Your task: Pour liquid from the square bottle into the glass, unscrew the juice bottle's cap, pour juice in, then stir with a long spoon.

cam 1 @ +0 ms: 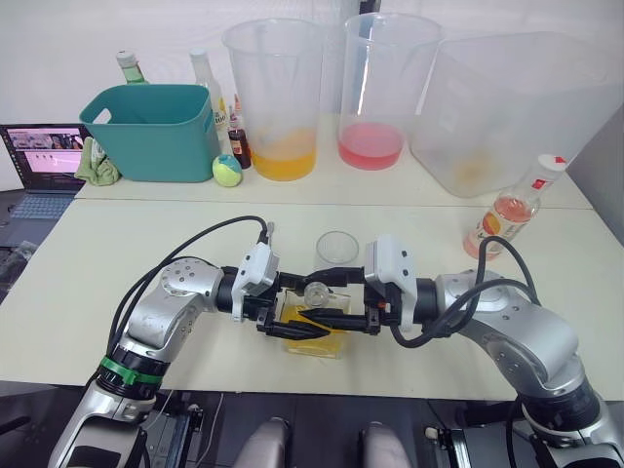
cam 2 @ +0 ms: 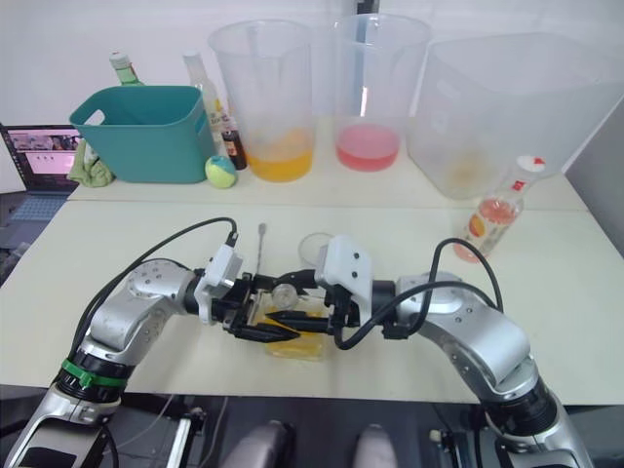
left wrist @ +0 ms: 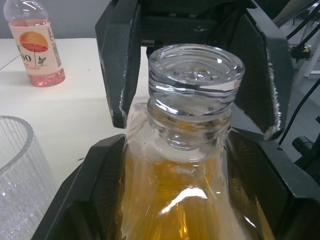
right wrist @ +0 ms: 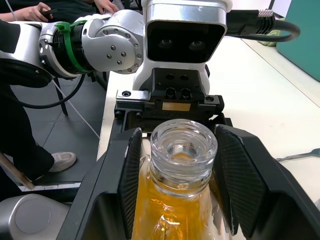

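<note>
Glass square bottle (cam 1: 314, 330) between both tools, left tool (cam 1: 292, 327), right tool (cam 1: 336, 320)

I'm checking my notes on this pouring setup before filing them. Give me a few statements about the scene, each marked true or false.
1. The left gripper holds the square bottle. True.
2. The square bottle holds pink liquid. False: its liquid is yellow-orange.
3. The juice bottle stands on the robot's right with its cap on. True.
4. The glass is full of juice. False: it looks empty.
5. The right gripper hangs well clear of the square bottle. False: its fingers flank the bottle's neck.
</note>
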